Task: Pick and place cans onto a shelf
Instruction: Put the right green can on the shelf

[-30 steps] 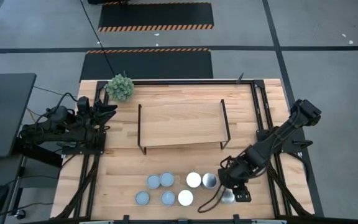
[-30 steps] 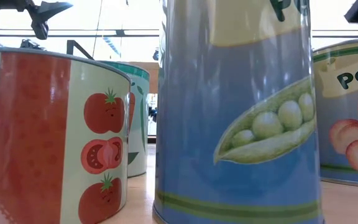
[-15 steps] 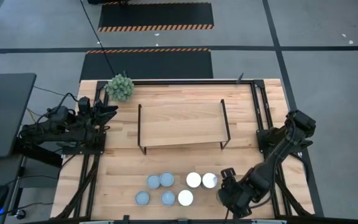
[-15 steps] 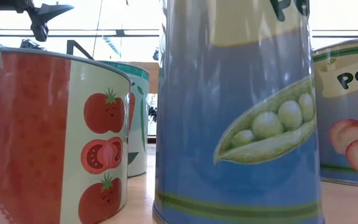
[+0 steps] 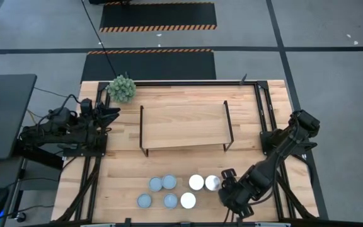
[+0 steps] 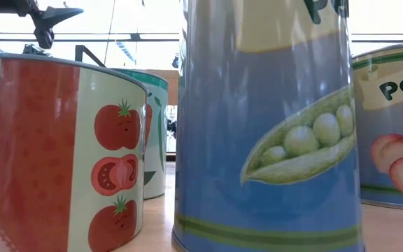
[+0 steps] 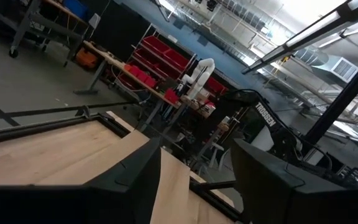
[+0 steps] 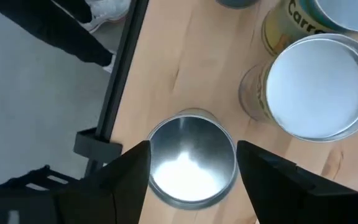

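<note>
Over on the left, the left gripper [image 5: 110, 112] is parked at the far-left side of the table [image 5: 257, 126], just by the green ball plant [image 5: 121, 87], and its wrist view shows the two dark fingers [image 7: 126, 183] spread apart with nothing between them, only bare wood and the room beyond. That arm is waiting.

Moving right, the shelf [image 5: 183, 125] sits in the middle of the table with its board bare. No can is on it yet, so the job looks barely started.

Nearer the front edge stands the cluster of cans [image 5: 169, 192]: four blue-grey tops on the left, then the silvery ones, with two side by side and one just in front of them. The low view is filled by their labels, tomatoes on one, a pea pod [image 6: 303, 143] on the next.

Now the action, at the near right. The right gripper [image 5: 233, 200] hangs low over the table beside the silvery pair. Its wrist view looks straight down on a silver-topped can [image 8: 191, 158], which stands between the spread fingers [image 8: 126, 168], with a neighbouring can [image 8: 319, 84] close by. The jaws are open and not yet clamped.

This reads as the reach for the first pick. Next it would need to settle lower, close squarely on the can's sides without nudging the neighbour, then lift clear and carry it far and left to the shelf.
</note>
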